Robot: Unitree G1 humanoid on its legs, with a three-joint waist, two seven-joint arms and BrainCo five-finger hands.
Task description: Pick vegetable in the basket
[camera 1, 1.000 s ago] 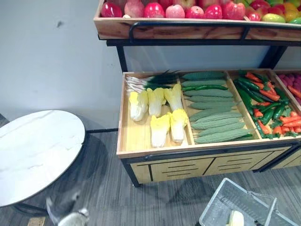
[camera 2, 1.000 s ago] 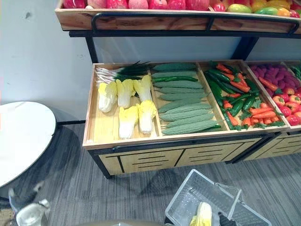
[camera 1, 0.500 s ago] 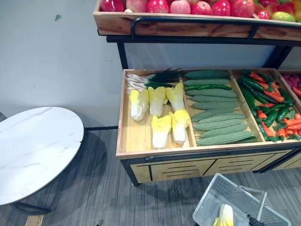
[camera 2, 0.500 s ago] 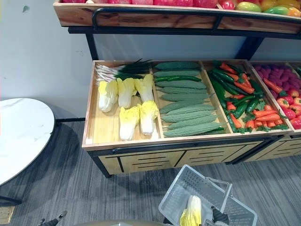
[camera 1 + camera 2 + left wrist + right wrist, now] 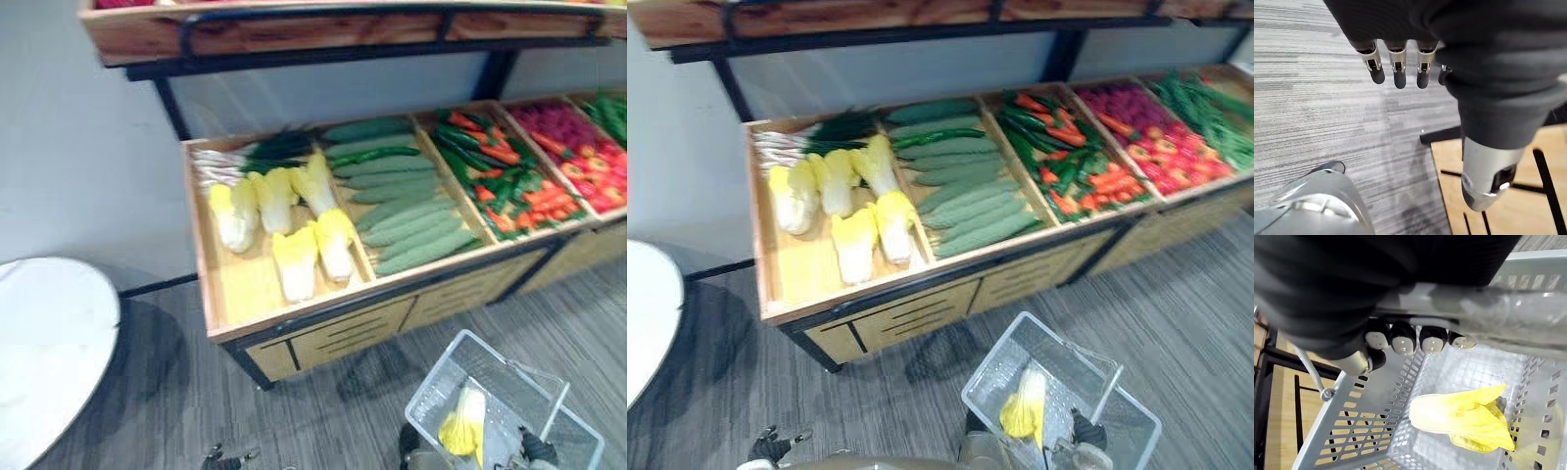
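Observation:
A grey plastic basket point(image 5: 431, 374) hangs low over the floor in front of the stand, with one yellow-green cabbage point(image 5: 1024, 406) lying in it. In the right wrist view the cabbage point(image 5: 1464, 418) rests on the basket's perforated bottom. My right hand point(image 5: 1415, 339) is shut round the basket's handle point(image 5: 1518, 328) and shows as a dark shape point(image 5: 1083, 429) at the basket's near side. My left hand point(image 5: 1396, 68) hangs over the grey floor with its fingers straight and nothing in it.
The wooden stand's lower tray point(image 5: 211, 294) holds more cabbages point(image 5: 294, 259), green onions point(image 5: 230, 157), cucumbers point(image 5: 407, 211), then peppers and carrots point(image 5: 500, 176) further right. A round white table point(image 5: 39, 352) stands at the left. A shelf point(image 5: 294, 29) overhangs the tray.
The whole picture has shifted: the camera has turned right and tilted down, bringing the basket more into view. The cabbage stays in the basket, which the right hand still holds.

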